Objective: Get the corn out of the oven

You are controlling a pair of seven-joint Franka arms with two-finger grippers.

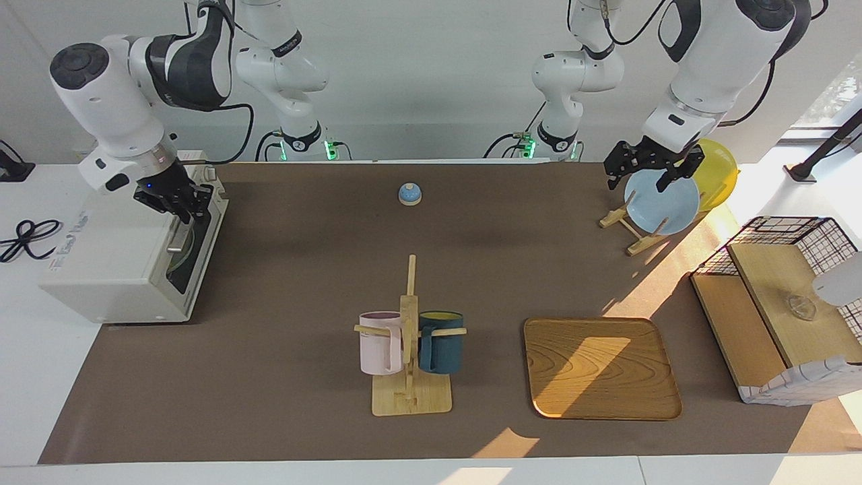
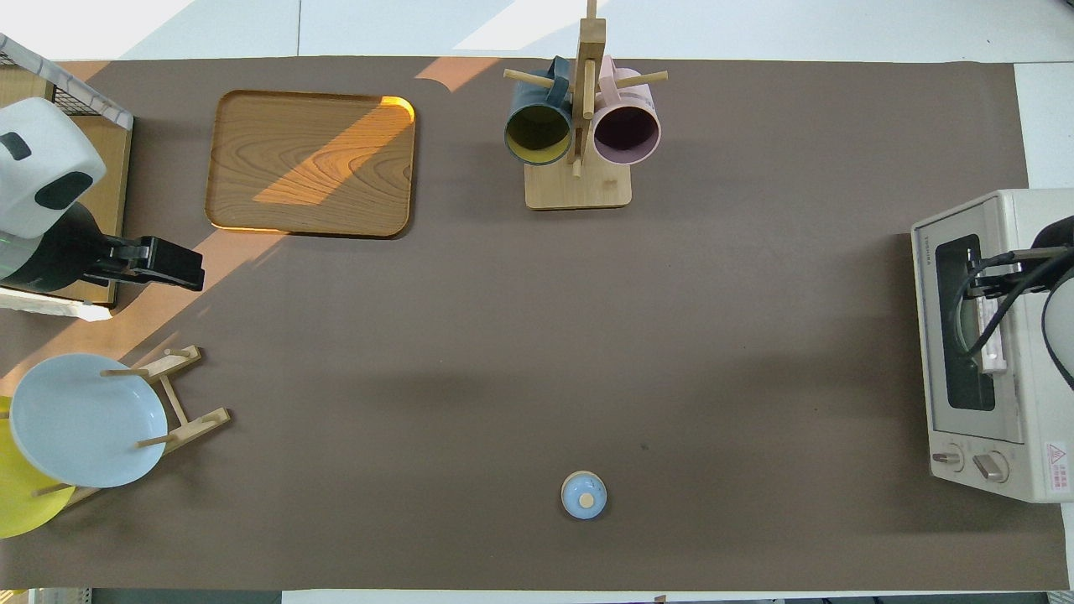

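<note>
2 white arms (image 1: 108, 101), black joints (black cables), black grippers (image 1: 652, 165)

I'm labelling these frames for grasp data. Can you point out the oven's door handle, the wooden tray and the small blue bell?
oven's door handle (image 2: 995, 340), overhead view, on the silver bar.
wooden tray (image 1: 601, 368), facing view, on its bare middle.
small blue bell (image 1: 409, 194), facing view, on its dome.

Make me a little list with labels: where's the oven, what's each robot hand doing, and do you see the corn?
oven: at the right arm's end of the table, door closed
right gripper: at the oven's door handle
left gripper: open, over the blue plate in its rack; this arm waits
corn: not visible
other things: mug stand, wooden tray, wire basket
</note>
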